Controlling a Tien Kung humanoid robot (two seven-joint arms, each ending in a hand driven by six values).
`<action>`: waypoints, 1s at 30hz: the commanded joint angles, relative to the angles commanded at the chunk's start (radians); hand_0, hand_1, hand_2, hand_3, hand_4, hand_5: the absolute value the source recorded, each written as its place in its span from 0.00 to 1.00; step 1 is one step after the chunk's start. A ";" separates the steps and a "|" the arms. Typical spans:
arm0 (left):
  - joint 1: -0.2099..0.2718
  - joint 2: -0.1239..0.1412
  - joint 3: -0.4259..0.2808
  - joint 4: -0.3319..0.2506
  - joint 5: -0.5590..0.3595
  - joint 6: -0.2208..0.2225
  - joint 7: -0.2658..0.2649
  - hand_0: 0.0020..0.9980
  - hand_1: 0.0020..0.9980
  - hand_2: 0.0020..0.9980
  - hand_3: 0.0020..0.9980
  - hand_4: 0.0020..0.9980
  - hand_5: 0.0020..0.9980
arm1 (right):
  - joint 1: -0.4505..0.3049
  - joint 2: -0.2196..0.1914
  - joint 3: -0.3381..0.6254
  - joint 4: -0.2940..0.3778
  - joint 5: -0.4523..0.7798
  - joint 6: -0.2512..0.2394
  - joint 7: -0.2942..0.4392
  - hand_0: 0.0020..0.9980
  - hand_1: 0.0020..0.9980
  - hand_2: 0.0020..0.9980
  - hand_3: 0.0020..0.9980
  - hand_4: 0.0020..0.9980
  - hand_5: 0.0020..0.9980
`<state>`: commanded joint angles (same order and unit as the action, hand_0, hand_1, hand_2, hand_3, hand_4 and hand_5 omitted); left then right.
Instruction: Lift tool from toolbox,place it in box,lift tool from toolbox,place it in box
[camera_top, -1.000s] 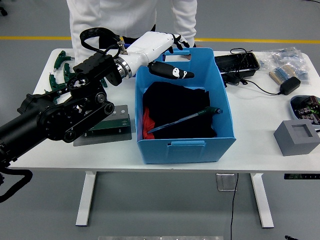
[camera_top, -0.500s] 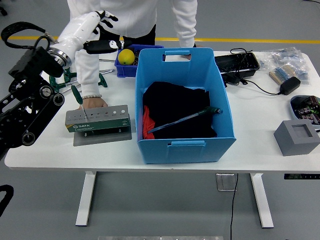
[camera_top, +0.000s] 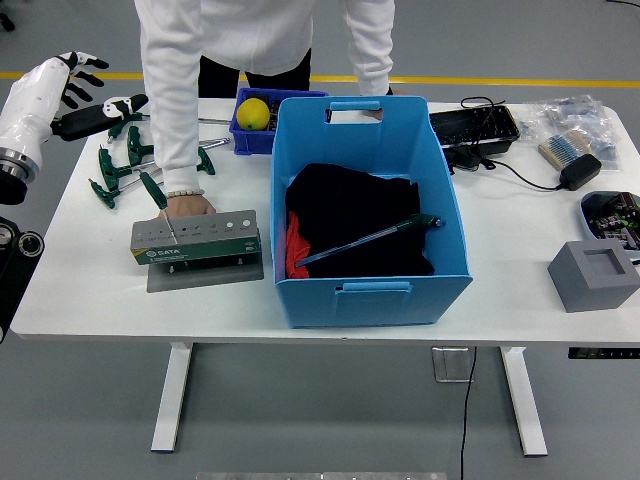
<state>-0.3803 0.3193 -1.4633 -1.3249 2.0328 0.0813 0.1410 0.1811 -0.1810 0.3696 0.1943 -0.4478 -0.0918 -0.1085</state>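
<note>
a blue box (camera_top: 365, 298) holds black cloth (camera_top: 350, 215); green-handled tools (camera_top: 120, 170) lie on the white table (camera_top: 520, 290).

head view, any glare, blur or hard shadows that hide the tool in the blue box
Head view: even, diffuse light with soft shadows only; the green-handled tool in the blue box is sharp against the black cloth. No glare on the white table. The left robot hand at the left edge looks slightly soft.

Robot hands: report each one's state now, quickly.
Left robot hand: open, fingers spread, holding nothing, at the table's far-left corner.
Right robot hand: not in view.
</note>
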 joint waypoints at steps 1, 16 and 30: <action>0.018 0.000 -0.016 -0.005 0.002 -0.003 0.000 0.48 0.56 0.65 0.73 1.00 0.77 | 0.000 0.000 -0.001 0.000 0.001 -0.001 0.000 0.68 0.67 0.72 0.57 0.80 0.68; 0.162 -0.068 -0.029 0.040 -0.403 0.142 0.165 0.27 0.35 0.50 0.71 0.98 0.79 | 0.002 0.004 0.001 0.001 0.004 -0.004 0.000 0.68 0.67 0.72 0.57 0.80 0.68; 0.159 -0.069 0.095 0.098 -0.992 0.224 0.176 0.23 0.33 0.52 0.73 0.92 0.90 | 0.008 0.003 0.008 0.001 0.001 -0.001 -0.001 0.68 0.67 0.72 0.57 0.80 0.68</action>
<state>-0.2215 0.2501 -1.3682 -1.2265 1.0407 0.3050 0.3173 0.1893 -0.1779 0.3776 0.1953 -0.4465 -0.0925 -0.1095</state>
